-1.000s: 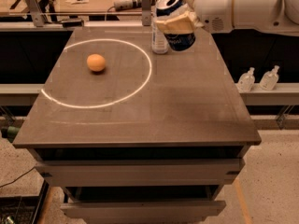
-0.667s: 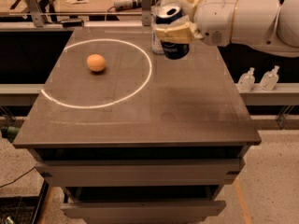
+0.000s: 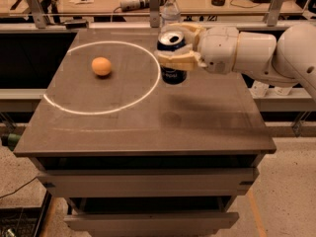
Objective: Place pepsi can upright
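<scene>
Change since earlier: we are seeing the arm carrying the pepsi can leftward and a little toward the camera, away from the clear bottle, so that it is now hanging by the right edge of the white ring.

Camera view, gripper: our gripper is reaching in from the right over the tabletop, its fingers clamping the can around its upper half.

Camera view, can: we are holding it upright, open silver end up, with its base still well above the surface; a shadow is lying on the tabletop below it.

Camera view, other things: an orange ball is sitting inside the ring, well apart from the can.

Step in hand: we are judging this as the lowering stage before release.

Next move: we are needing a straight descent until the base sits flat, then a gentle opening of the fingers without tipping the can.
</scene>
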Available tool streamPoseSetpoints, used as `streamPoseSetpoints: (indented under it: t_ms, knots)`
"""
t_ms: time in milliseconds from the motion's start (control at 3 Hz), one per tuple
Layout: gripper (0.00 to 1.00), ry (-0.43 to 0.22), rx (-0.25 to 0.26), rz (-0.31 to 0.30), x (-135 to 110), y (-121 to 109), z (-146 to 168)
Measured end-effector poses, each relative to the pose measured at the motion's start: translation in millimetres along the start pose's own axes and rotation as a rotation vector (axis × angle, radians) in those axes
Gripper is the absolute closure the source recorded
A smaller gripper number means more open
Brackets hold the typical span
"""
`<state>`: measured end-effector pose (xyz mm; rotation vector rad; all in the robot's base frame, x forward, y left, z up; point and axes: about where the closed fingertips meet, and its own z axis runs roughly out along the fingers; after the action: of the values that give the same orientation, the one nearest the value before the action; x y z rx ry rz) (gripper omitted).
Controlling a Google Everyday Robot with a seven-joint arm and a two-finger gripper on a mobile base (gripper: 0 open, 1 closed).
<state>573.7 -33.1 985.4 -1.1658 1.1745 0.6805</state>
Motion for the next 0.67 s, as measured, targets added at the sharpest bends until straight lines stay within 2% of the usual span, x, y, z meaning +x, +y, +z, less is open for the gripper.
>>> streamPoseSetpoints:
  t_ms: [333,667]
  knots:
    - [1.00,-0.006,-0.044,0.029,18,18,2]
    - [1.00,-0.011,-0.063,0.071,30,32,4]
